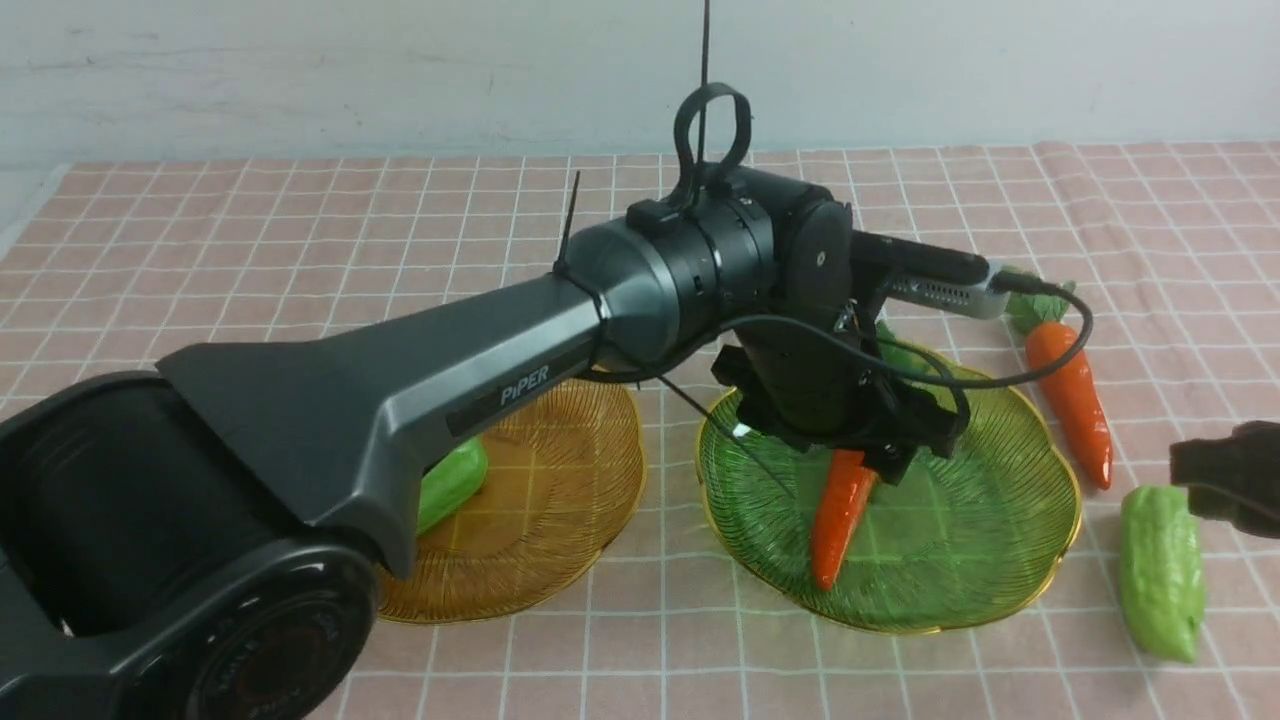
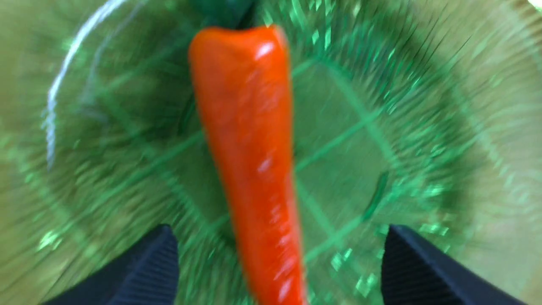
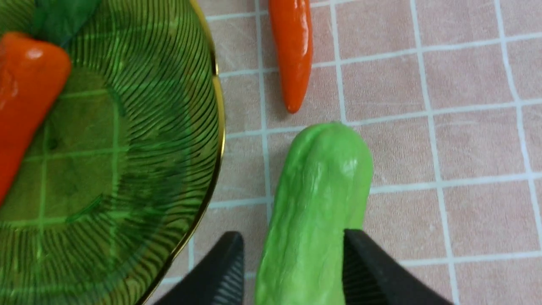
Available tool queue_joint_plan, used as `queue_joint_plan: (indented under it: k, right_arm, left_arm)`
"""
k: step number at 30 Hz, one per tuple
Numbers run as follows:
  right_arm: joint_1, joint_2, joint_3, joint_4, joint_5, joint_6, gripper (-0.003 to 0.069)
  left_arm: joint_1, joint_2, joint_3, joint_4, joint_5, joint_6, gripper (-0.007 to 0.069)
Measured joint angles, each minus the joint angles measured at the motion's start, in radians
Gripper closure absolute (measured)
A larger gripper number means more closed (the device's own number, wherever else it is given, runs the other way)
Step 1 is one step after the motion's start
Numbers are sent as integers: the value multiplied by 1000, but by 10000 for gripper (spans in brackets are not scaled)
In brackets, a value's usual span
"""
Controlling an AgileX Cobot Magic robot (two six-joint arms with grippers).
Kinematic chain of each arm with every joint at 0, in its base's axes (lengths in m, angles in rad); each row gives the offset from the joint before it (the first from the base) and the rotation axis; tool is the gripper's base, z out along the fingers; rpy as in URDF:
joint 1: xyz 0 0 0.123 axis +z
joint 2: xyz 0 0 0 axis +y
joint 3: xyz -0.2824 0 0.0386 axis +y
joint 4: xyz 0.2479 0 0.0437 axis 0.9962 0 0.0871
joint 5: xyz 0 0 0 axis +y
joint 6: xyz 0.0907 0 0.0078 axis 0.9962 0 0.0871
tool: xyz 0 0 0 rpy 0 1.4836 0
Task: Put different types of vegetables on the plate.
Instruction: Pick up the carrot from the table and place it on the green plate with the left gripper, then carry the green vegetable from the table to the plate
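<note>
Left gripper [image 2: 279,237], nearest me, hung wide open over the carrot [image 1: 838,515] lying on the green plate [image 1: 1000,560]. Right gripper [image 3: 292,245] hovered above a gourd [image 3: 322,190] on the counter [image 1: 300,250], not closed on it; I judged that one left to plate.

One carrot [image 1: 838,515] lies on green plate [image 1: 1050,540]; second carrot [image 1: 1072,400], gourd [image 1: 1160,570] lie beside.

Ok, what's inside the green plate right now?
One orange carrot lies in the green plate, under the open left gripper. In the front view, that arm hides part of the plate's far side.
</note>
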Motion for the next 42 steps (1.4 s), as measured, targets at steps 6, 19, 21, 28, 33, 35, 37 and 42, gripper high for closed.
queue_joint_plan:
  k: [6,19,21,28,33,35,37,42]
  right_arm:
    - [-3,178,0,-28,-112,4,89]
    - [-3,335,-51,-37,-95,48,267]
    - [-3,305,-74,-41,-54,50,256]
    - [101,131,-205,199,67,9,256]
    - [282,166,-304,362,55,-77,256]
    - [350,201,-346,400,40,-95,256]
    - [419,252,-397,427,27,-109,256]
    - [529,399,-535,448,17,-119,256]
  left_arm:
    - [48,-65,0,58,166,0,158]
    - [162,-336,-3,339,328,0,625]
    - [186,-379,2,365,331,0,628]
    - [302,-629,185,396,336,-40,628]
    - [348,-808,420,398,289,-67,628]
    - [352,-864,491,398,266,-71,628]
    - [352,-939,585,397,238,-74,628]
    - [352,-1072,722,391,219,-97,628]
